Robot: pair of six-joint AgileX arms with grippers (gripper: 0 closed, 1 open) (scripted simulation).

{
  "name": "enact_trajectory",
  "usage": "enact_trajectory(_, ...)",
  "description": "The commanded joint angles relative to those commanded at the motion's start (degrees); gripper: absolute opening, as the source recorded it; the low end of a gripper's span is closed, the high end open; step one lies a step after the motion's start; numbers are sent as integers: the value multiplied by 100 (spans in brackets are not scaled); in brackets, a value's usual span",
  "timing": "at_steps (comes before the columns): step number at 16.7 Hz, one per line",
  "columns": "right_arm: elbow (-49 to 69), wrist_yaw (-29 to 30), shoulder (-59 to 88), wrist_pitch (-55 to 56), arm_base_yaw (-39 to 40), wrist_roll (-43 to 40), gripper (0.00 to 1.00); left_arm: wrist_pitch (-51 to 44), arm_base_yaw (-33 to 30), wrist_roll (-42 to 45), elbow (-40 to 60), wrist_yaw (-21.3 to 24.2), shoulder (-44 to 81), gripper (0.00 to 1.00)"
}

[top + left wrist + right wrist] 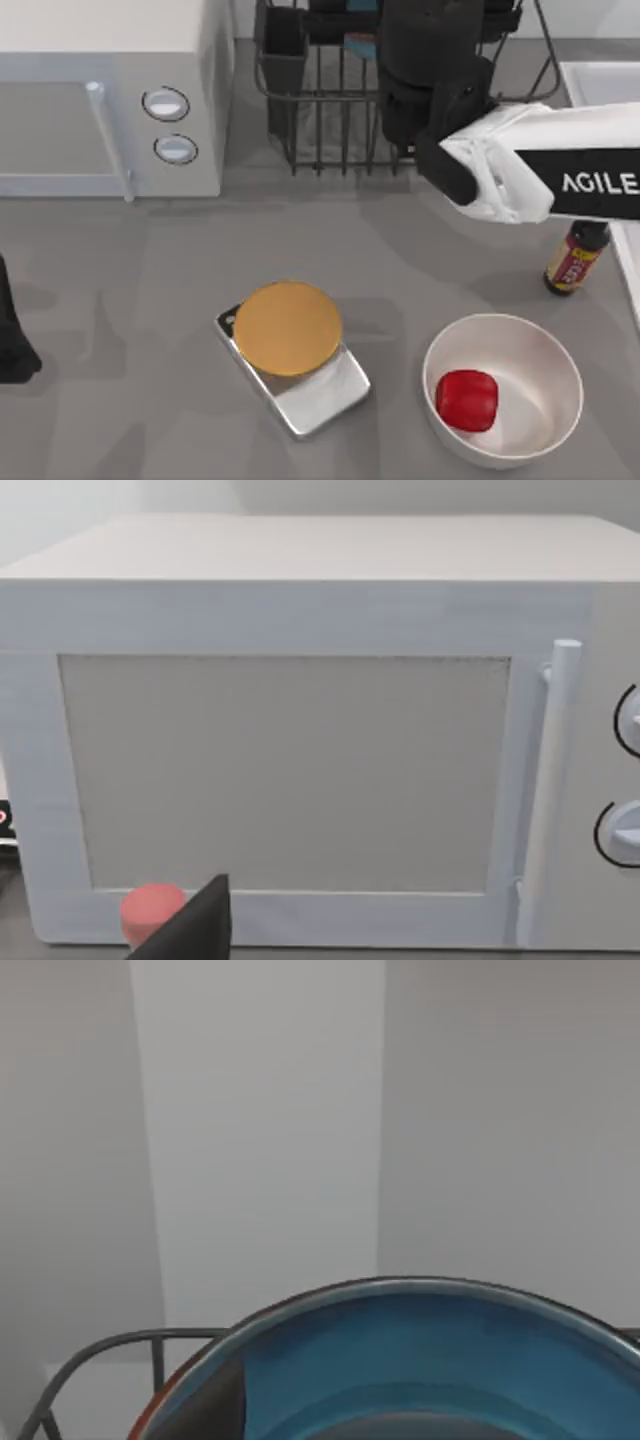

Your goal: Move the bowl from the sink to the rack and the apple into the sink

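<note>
Left arm [14,345] parked at the table's left edge; its fingers cannot be judged. A boxy white microwave [110,95] with two round dials stands rear left on the matt grey table [150,400]. Centre front, an orange disc [288,328] rests on a shiny metal scale [318,392]. The black wire rack [320,110] stands rear centre; the right gripper [425,75] hangs over it, fingers apparently clamped on the glossy teal bowl [420,1360]. The red apple [467,400] lies in a white bowl [540,350]; a dark bottle [577,257] stands beside the sink [600,85], far right.
</note>
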Motion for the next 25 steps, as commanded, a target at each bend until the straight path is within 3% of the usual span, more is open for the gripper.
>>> enact_trajectory(5,-158,-90,-146,-94,-69,2,100,0,0,0,0,0,0,100)
enact_trajectory(10,-1191,-622,-1427,-642,-589,12,100,0,0,0,0,0,0,100)
enact_trajectory(25,-6127,-2981,-9939,-3126,-2800,-64,100,0,0,0,0,0,0,100)
